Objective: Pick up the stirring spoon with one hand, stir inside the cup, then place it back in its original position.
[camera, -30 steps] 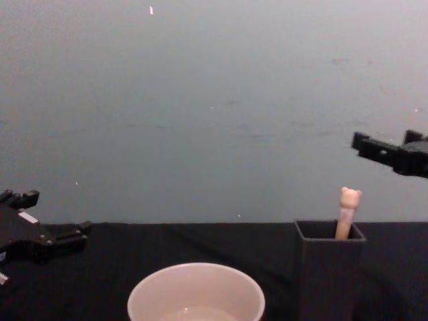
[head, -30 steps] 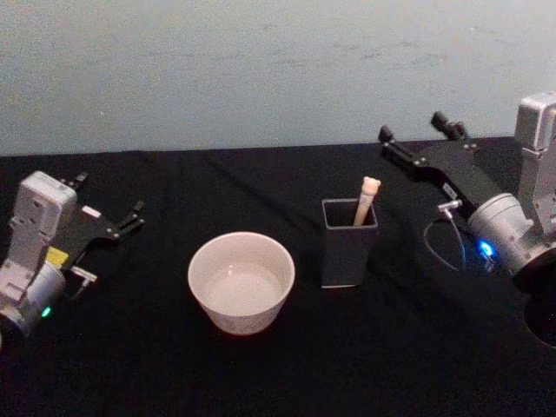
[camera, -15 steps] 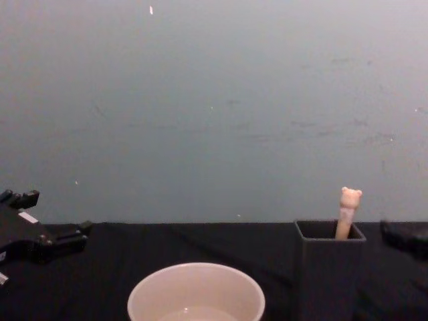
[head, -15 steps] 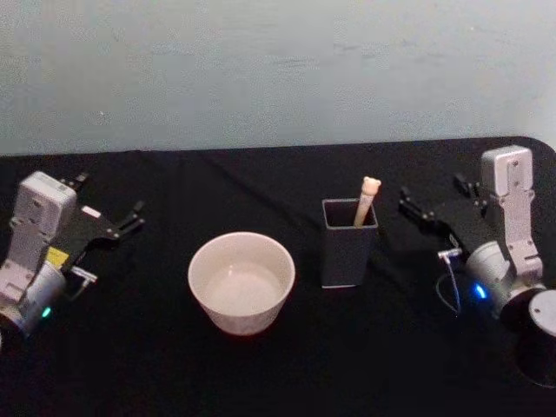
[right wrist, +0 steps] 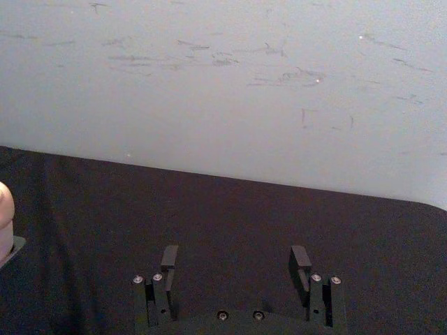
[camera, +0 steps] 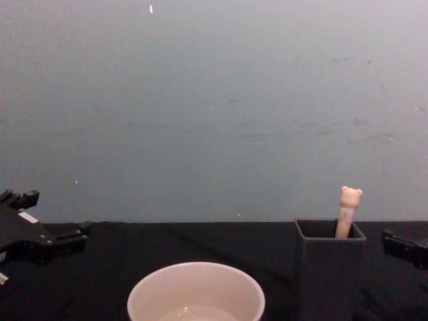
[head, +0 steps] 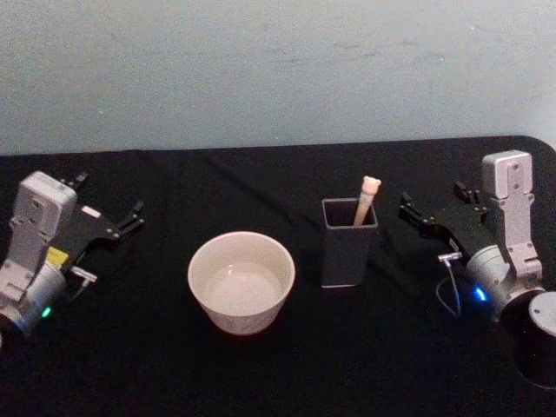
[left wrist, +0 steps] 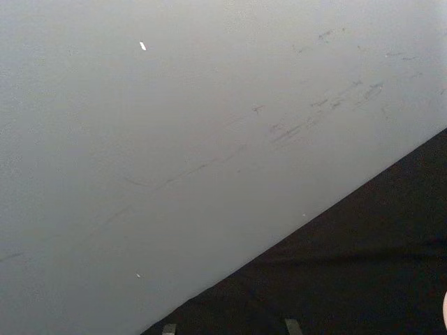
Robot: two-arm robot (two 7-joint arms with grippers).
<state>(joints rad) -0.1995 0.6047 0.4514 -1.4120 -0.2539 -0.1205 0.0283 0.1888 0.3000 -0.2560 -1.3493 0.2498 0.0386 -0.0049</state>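
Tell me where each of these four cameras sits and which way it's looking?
Head view: high up, looking down at the cup, the holder with the stirring spoon, the left gripper and the right gripper.
Chest view: low, looking across the table; both grippers at its edges.
Left wrist view: faces the wall and table edge.
Right wrist view: faces the wall over its own open fingers.
Head and chest views share cup, holder, spoon.

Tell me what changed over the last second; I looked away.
The open right gripper dropped from high behind the tall dark grey square holder to lower above the table beside it, empty. The bear-topped beige spoon, cream round cup and left gripper stayed put.
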